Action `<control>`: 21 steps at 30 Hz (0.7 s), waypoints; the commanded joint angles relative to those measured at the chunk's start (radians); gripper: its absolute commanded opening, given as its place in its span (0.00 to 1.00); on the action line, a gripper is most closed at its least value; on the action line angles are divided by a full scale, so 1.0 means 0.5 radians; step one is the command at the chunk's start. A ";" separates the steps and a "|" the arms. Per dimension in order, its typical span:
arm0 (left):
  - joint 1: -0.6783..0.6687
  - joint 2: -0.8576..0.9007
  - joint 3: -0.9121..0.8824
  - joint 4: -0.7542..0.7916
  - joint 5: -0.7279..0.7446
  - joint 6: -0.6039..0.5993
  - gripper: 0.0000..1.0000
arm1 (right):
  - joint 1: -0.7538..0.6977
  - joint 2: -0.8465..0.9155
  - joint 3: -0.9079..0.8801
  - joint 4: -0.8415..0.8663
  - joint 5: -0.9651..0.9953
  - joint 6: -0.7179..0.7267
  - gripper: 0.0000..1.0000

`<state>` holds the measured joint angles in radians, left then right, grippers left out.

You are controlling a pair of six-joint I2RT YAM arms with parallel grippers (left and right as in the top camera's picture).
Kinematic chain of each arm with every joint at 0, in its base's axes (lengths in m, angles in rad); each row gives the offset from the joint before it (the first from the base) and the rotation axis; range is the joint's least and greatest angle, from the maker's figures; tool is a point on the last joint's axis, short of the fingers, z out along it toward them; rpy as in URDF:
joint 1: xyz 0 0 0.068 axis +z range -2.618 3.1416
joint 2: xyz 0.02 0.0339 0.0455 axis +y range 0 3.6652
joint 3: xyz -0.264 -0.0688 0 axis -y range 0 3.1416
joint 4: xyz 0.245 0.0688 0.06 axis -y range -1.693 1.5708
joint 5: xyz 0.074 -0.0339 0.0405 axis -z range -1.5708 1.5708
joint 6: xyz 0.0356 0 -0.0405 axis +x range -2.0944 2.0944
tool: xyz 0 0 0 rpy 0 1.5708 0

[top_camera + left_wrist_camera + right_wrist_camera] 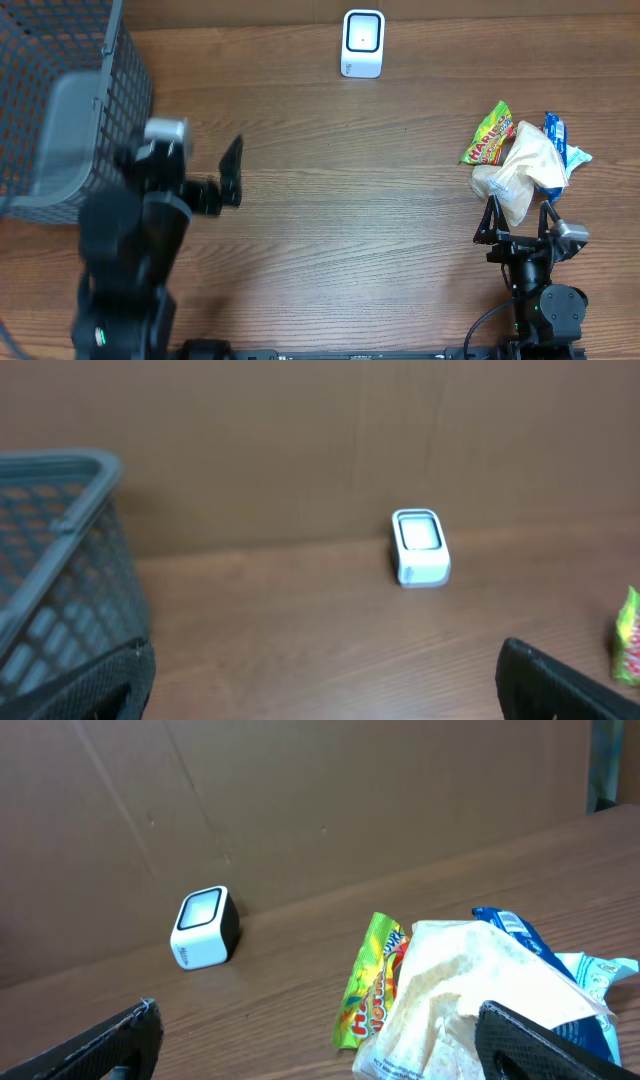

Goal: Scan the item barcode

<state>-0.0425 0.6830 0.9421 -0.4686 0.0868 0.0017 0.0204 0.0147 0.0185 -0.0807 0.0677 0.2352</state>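
Surface: brown wood-grain table (340, 220), grain running left to right. Behind the far edge: plain brown wall (300, 440), cardboard-like, with faint creases visible in the right wrist view.

Far edge, about centre: white scanner (362, 43), upright, pale window facing the arms. Well apart from both arms and from everything else.

Far-left corner: grey mesh basket (60, 100), partly cut off by the frame. Contents: cannot tell.

Right side, task items in one pile:
- green-yellow candy bag (488, 135), on the scanner side of the pile
- pale crinkled bag (525, 170), in the middle, overlapping the other two
- blue-white packet (558, 140), at the right, partly under the pale bag

No barcode legible in any view.

Left gripper (322, 660): fingers spread wide, holding nothing. Moving just beside the basket, pointing at the far wall. Left finger overlapping the basket's corner in the wrist view, scanner ahead and slightly right of centre.

Right gripper (520, 222): fingers spread wide, gripping nothing. Sitting just on the near side of the pile, with the near end of the pale bag reaching in between the fingertips from overhead. Touching or not: cannot tell.

In the way: candy bag lying between the pale bag and the scanner, basket crowding the left arm's outer side.
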 commanded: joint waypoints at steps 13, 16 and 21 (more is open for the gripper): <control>0.051 -1.047 -1.381 0.940 -0.016 0.247 1.00 | 0.009 -0.024 -0.021 0.009 0.018 -0.007 1.00; 0.051 -1.205 -1.526 0.948 -0.016 0.316 1.00 | 0.009 -0.024 -0.021 0.009 0.018 -0.008 1.00; 0.069 -1.362 -1.701 0.959 -0.018 0.360 1.00 | 0.009 -0.024 -0.021 0.009 0.018 -0.008 1.00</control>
<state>-0.0227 0.0311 0.1242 -0.0002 0.0814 0.1406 0.0204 0.0147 0.0185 -0.0807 0.0673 0.2348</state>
